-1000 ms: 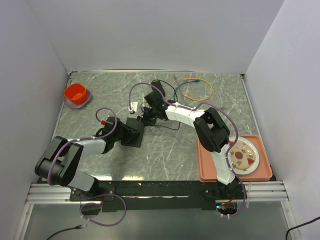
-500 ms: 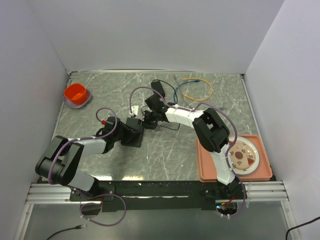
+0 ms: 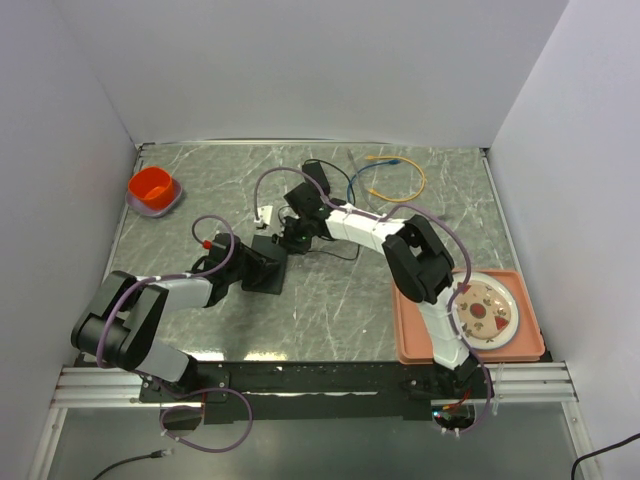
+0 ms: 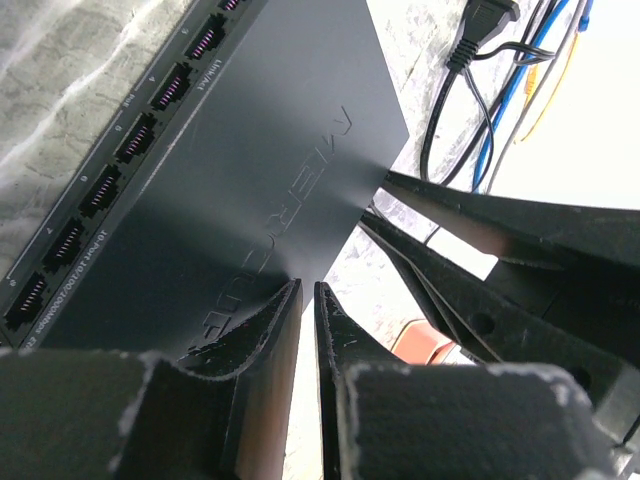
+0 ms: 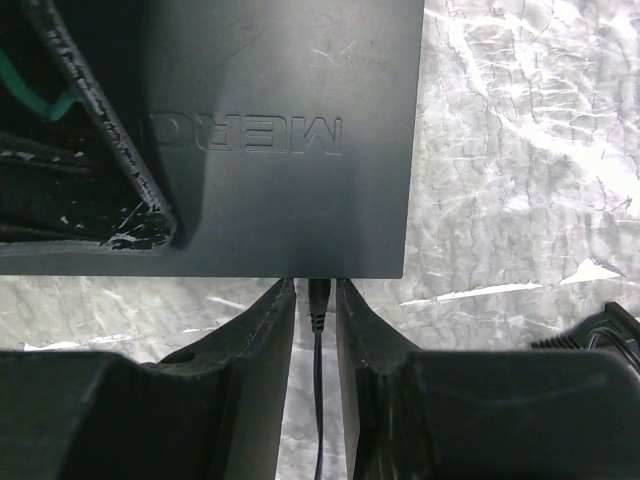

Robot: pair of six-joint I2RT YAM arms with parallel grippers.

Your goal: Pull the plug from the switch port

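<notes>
Shifted slightly left over the last second, judging by the right arm's elbow in the top view; no shift seen in the switch (image 5: pixel 300 200) or the left arm.

Hidden under both wrists in the top view: part of the switch and all of the plug (image 5: pixel 318 300). Seated in the switch port (image 5: pixel 318 280), squarely between the right gripper (image 5: pixel 316 290) fingertips, with the socket masked by the plug and a thin black lead trailing back under the wrist. Closed down to the plug's width, one pad on each side.

Pinched to a thin slit with nothing inside: left gripper (image 4: pixel 306 292), tips at the switch's edge.

Counted ahead-left of the left fingertips: six ports whole, a seventh cut by the frame. Beyond the right gripper: one adapter brick (image 3: pixel 318 175) and one yellow cable loop (image 3: pixel 395 180). Well off to the left gripper's left: one orange bowl (image 3: pixel 152 188). Back beside the right arm's base: one salmon tray (image 3: pixel 510 348) bearing one plate (image 3: pixel 513 312).

Underneath, a grey-green marbled table (image 3: pixel 350 300); around it, plain white walls (image 3: pixel 300 70).
</notes>
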